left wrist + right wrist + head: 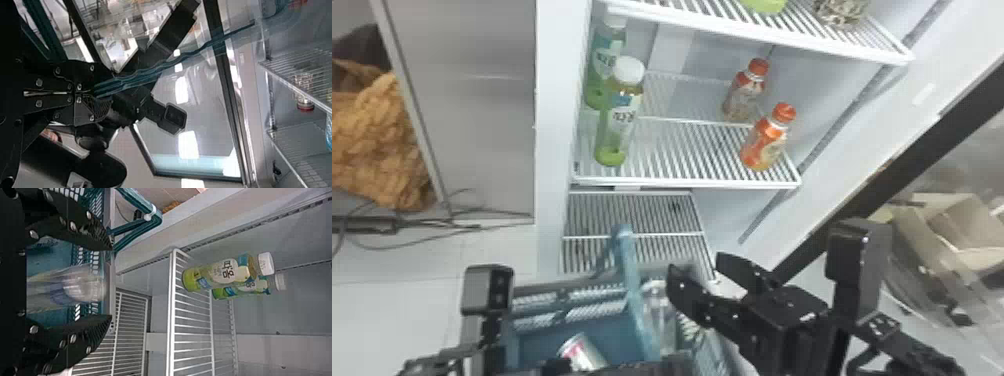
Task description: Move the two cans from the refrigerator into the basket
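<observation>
In the head view my left gripper's fingers are out of sight. In the left wrist view the left gripper [93,93] is shut on the teal basket handle [156,70]. My right gripper [696,265] is open over the basket's right side, below the shelves; in the right wrist view the right gripper [110,284] has its fingers wide apart. One red-and-white can [583,354] lies tilted inside the blue-teal basket [567,295].
A second can lies in the basket beside the right gripper. The middle shelf [682,182] holds two green bottles [619,115] and two orange-capped bottles [766,137]. The fridge's dark door frame [922,155] slants along the right.
</observation>
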